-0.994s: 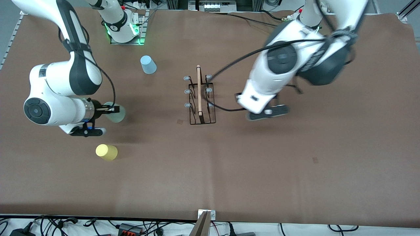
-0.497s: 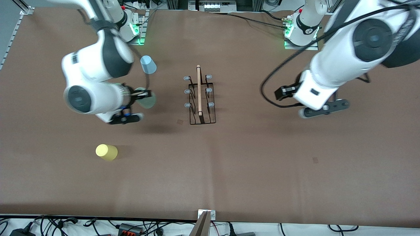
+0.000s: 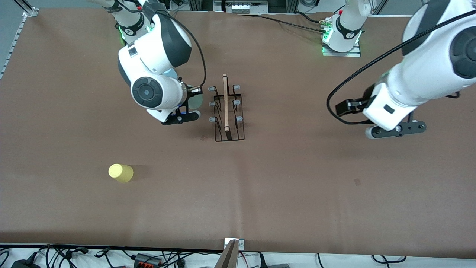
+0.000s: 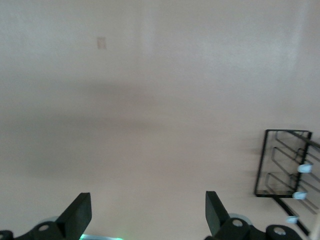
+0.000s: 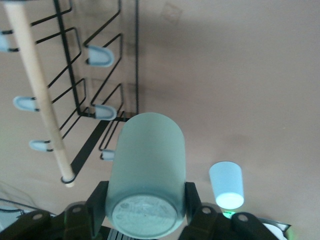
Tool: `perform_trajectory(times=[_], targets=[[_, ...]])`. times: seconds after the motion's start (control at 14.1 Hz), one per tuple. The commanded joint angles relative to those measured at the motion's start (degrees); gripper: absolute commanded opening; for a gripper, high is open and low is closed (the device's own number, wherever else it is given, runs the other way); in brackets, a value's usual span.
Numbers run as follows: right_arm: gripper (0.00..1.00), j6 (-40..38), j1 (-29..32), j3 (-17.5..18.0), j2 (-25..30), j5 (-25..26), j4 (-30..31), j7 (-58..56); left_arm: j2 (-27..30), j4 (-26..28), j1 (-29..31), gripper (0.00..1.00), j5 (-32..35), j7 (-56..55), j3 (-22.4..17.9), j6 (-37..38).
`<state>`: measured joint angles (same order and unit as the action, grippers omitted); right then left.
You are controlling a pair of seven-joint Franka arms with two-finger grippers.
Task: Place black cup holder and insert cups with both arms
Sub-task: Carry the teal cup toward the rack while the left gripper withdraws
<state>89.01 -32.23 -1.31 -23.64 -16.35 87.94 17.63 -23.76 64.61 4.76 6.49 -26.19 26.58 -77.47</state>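
rack point(image 3: 227, 111) standing mid-worktop, 0/3 cups on | R claw point(image 5: 146, 202) gripping green cup point(image 5: 146, 175), nearing prongs | L claw point(image 4: 145, 212) hanging wide open, empty | yellow point(image 3: 121, 173), blue point(image 5: 226, 185) waiting

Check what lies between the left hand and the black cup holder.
Only bare table: the front view shows nothing between the open left hand and the black cup holder.

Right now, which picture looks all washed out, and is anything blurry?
The left wrist view is pale and hazy, its rack soft; the right wrist view shows the green cup sharp in the right hand; the front view is clear.
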Motion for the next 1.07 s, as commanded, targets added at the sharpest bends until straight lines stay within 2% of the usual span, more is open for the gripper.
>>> perform_trajectory(times=[0.0, 0.14, 0.21, 0.36, 0.43, 0.57, 0.78, 0.99], targets=[[0.23, 1.77, -2.83, -0.54, -0.70, -2.55, -0.40, 1.61, 3.53, 2.78, -0.27, 1.00, 1.41, 3.77, -2.14, -1.79], [0.23, 3.00, -3.71, -0.54, -1.31, -2.64, -0.23, 2.41, 5.38, 5.15, -0.71, 1.00, 0.80, 4.82, -1.53, -1.46], [0.23, 3.27, -4.32, -0.54, -2.01, -2.64, -0.23, 2.50, 8.09, 9.70, -0.89, 1.00, 0.71, 5.00, -2.05, -2.59], [0.23, 3.19, -5.47, -0.54, -2.72, -2.64, 0.04, 2.50, 16.51, 22.16, -1.06, 1.00, 0.80, 5.09, -2.14, -7.50], [0.23, 2.92, -5.56, -0.54, -3.16, -2.55, 0.30, 2.50, 19.51, 26.66, -3.07, 1.00, 0.80, 5.44, -2.23, -9.52], [0.23, 2.14, -5.47, -0.54, -2.99, -2.55, 1.00, 2.50, 18.41, 26.10, -5.80, 1.00, 0.71, 4.66, -1.45, -9.72], [0.23, 1.34, -5.91, -0.54, -3.16, -2.55, 1.09, 2.50, 17.61, 24.51, -6.07, 1.00, -1.74, 5.09, -1.35, -7.88], [0.23, 1.87, -6.17, -0.54, -3.95, -2.55, 1.09, 2.50, 17.61, 24.25, -8.27, 1.00, -1.84, 5.18, 0.84, -7.61]])
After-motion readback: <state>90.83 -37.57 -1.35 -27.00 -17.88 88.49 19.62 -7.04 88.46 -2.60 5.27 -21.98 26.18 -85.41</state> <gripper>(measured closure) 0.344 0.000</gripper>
